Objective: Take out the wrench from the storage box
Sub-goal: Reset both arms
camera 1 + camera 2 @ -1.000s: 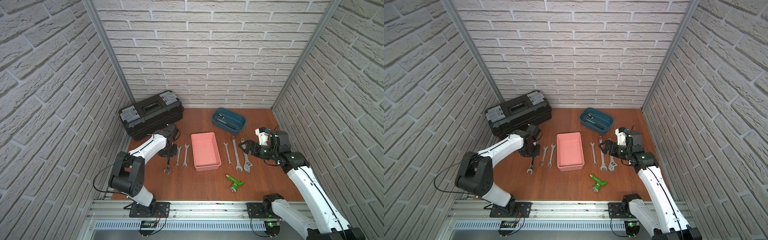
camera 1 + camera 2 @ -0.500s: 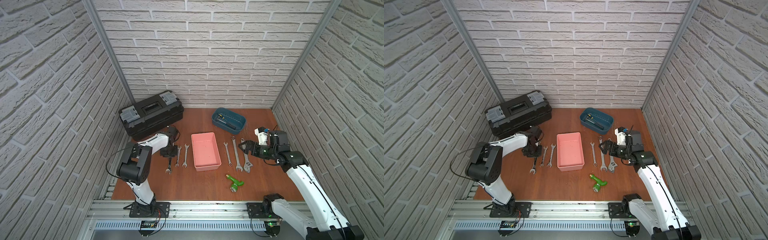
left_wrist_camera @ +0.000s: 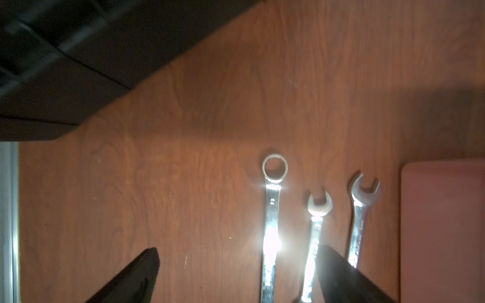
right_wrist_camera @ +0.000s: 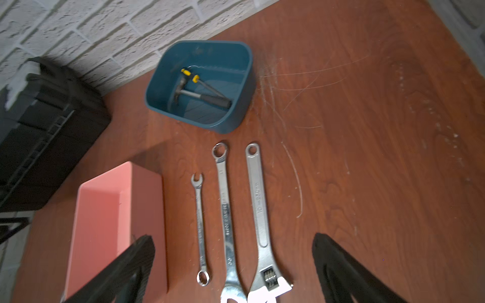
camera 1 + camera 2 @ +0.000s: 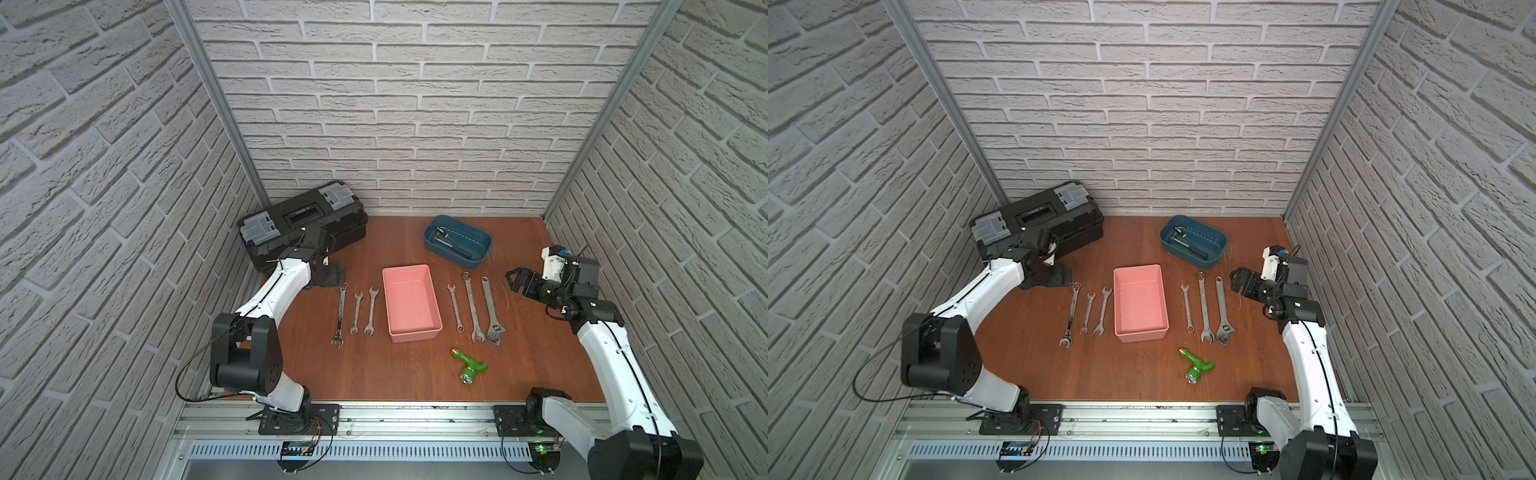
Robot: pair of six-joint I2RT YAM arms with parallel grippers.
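While the pink storage box (image 5: pixel 415 335) shows no wrench inside, the job looks done and both tools stand open.

The risk I judge from here lies with the left tool (image 3: pixel 237 250). Its fingers are spread and hold nothing, and it is rising clear of the desk (image 5: pixel 374 374), close to the black toolbox (image 5: pixel 303 216). In the left wrist view one finger overlaps the small open-end wrench (image 3: pixel 316 225) from above; a careless pull-away could clip the toolbox. The ring-ended combination wrench (image 3: pixel 271 225) lies flat on the desk, outermost of three on the left arm's side of the box and apart from it. Its shank runs below the left tool's fingers; they do not touch. The right tool (image 5: pixel 515 280), also spread and empty, hovers near the adjustable wrench (image 5: pixel 489 309).
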